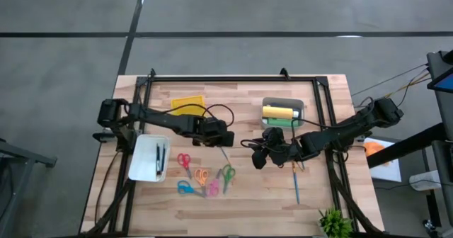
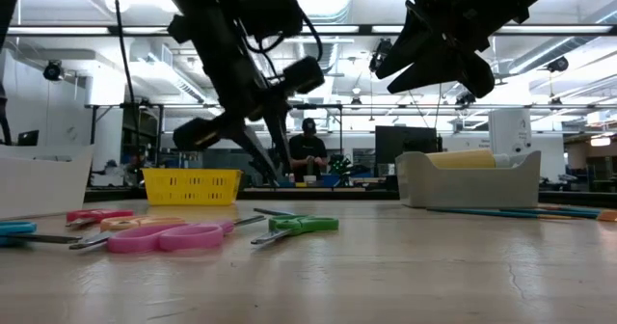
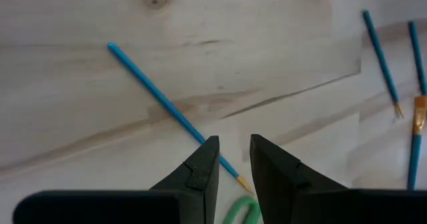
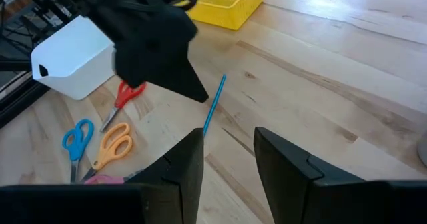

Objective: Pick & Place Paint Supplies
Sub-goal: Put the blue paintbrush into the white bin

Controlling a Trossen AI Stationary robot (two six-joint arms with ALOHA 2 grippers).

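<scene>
A thin blue brush (image 3: 160, 97) lies flat on the wooden table (image 1: 241, 202), its bristle tip toward the green scissors (image 1: 227, 174). My left gripper (image 3: 233, 161) hangs open just above that tip, tilted downward, with nothing between its fingers; it shows over the table's middle (image 1: 225, 140). My right gripper (image 1: 258, 156) waits open and empty a little to the right (image 4: 229, 154). A yellow bottle (image 1: 279, 112) and a green one (image 1: 282, 122) lie in the grey bin (image 1: 301, 103). More teal brushes (image 1: 296, 181) lie on the table right of centre.
Several coloured scissors (image 1: 202, 176) lie near the front left of centre. A white bin (image 1: 145, 163) with dark pens stands at the left, a yellow basket (image 1: 187, 103) at the back. A small plant (image 1: 334, 224) sits at the front right corner.
</scene>
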